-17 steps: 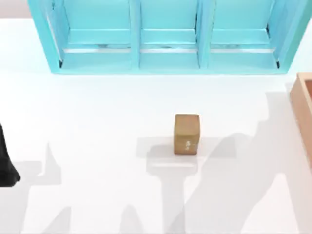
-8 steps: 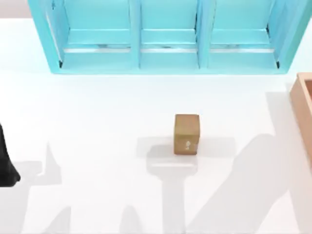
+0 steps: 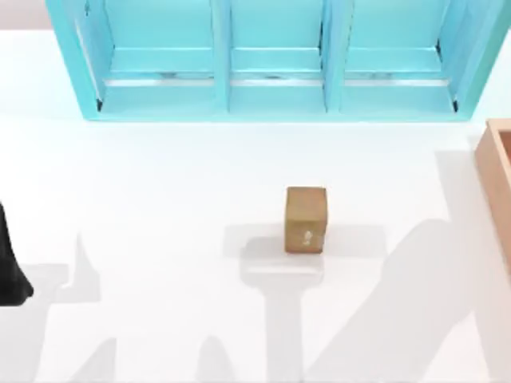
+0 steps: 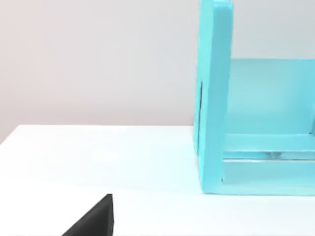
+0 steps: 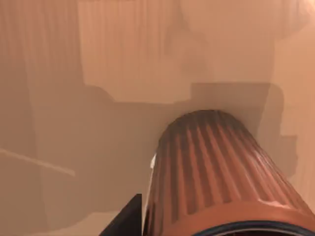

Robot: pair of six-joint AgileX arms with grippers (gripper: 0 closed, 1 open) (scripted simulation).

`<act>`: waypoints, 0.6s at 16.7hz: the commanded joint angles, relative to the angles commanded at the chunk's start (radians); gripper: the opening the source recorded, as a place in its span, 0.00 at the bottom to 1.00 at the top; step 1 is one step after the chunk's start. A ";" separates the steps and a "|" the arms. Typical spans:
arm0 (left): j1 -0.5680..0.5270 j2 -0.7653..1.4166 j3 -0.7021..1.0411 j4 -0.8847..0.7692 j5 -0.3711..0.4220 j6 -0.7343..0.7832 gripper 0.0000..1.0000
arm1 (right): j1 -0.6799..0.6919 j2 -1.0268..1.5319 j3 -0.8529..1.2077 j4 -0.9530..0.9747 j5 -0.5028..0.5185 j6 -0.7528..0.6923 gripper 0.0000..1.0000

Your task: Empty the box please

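Sitting at the right edge of the white tabletop [image 3: 160,199], the box [image 3: 497,171] shows as a slice of thick light-brown wall, cut off by the frame of the top view. In the right wrist view the camera looks at the tan, wood-like inside of that box [image 5: 59,98], where a ribbed brown cylinder [image 5: 216,172] with a dark blue rim lies against the floor and wall; a dark wedge [image 5: 125,219] at the frame's lower edge sits just beside it, and whether the right claw is open or closed cannot be told. A small brown cube [image 3: 306,219] with a pale mark on its near face stands upright near the middle of the tabletop, well apart from the box. Along the far edge runs a turquoise shelf unit [image 3: 271,60] with three open compartments side by side. At the left edge of the tabletop a black part of the left arm [image 3: 9,267] is parked; the left wrist view looks across the tabletop toward the end panel of the shelf unit [image 4: 214,98], with one black corner [image 4: 96,219] low in the frame, and the state of the left claw cannot be told either.
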 joint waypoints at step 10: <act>0.000 0.000 0.000 0.000 0.000 0.000 1.00 | 0.000 0.000 0.000 0.000 0.000 0.000 0.00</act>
